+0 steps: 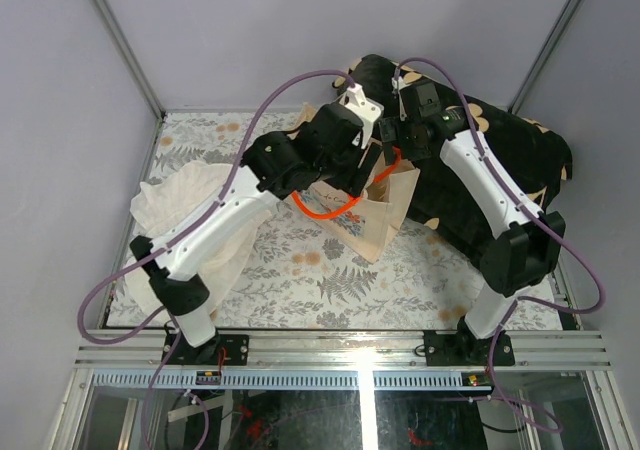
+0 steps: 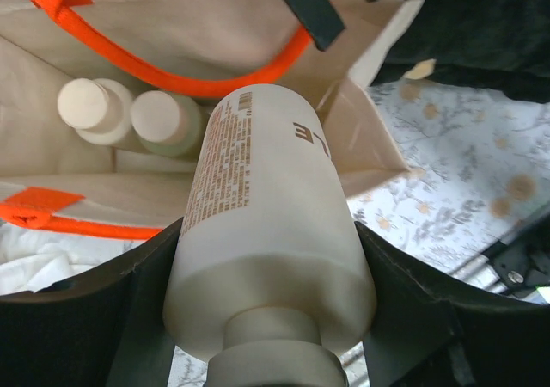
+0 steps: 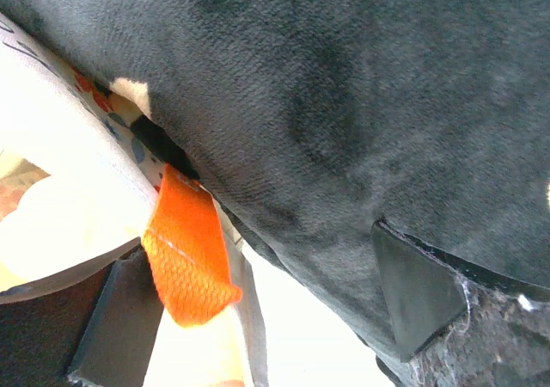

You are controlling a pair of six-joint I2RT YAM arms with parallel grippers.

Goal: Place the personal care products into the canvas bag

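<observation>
My left gripper (image 2: 268,249) is shut on a cream bottle (image 2: 266,181) with brown print, its cap toward the camera. It hangs tilted over the open mouth of the canvas bag (image 2: 172,13). Two more cream-capped bottles (image 2: 86,103) (image 2: 163,120) stand inside the bag. From above, the bag (image 1: 378,220) with its orange handles (image 1: 325,210) sits mid-table, and both grippers (image 1: 362,165) (image 1: 388,158) meet at its top. My right gripper (image 3: 258,310) is open, one finger (image 3: 112,318) against the bag's rim by an orange handle end (image 3: 189,249), the other finger (image 3: 412,292) on the black cloth.
A black cloth with tan flower marks (image 1: 500,155) lies bunched at the back right, touching the bag. A thin white plastic bag (image 1: 180,195) lies crumpled at the left under my left arm. The fern-print table cover (image 1: 330,270) runs to the metal rail (image 1: 350,345) at the front.
</observation>
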